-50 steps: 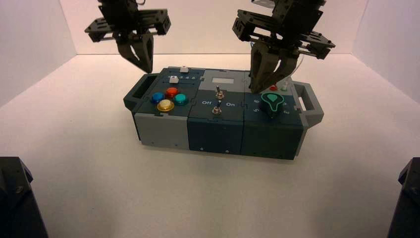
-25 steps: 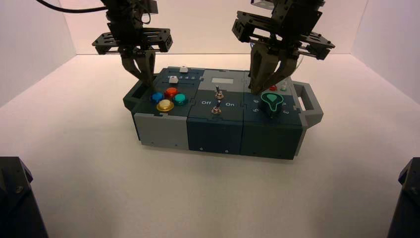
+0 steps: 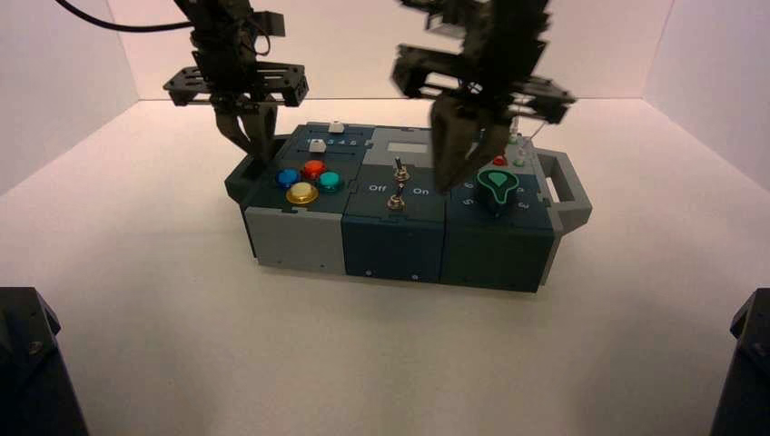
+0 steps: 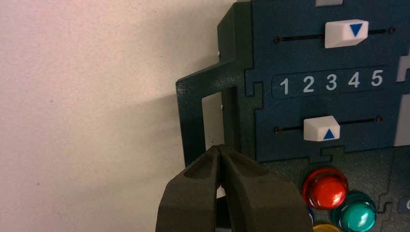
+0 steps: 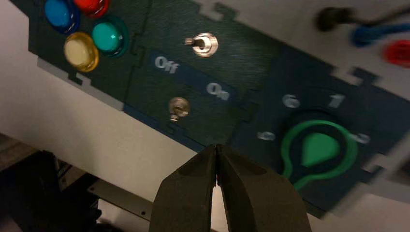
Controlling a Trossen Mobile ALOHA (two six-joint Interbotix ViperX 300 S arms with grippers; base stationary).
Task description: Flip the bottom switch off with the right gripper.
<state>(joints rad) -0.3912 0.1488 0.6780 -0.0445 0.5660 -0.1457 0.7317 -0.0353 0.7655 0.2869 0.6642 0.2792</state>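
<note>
Nr box's front edge, bottom switch point(image 3: 397, 202) L of R claw point(image 3: 451, 186), apart; claw pressed tog.

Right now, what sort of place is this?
Probably a robot test bench: a pale walled tabletop, a box of buttons and switches, and two robot arms over it.

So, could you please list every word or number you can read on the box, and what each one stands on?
"Off" and "On": on the dark panel between the two silver toggle switches.
"1 2 3 4 5": on the dark panel between the two white sliders.
"6", "1": beside the green-outlined knob.
Further marks around that knob are too blurred to read surely.
</note>
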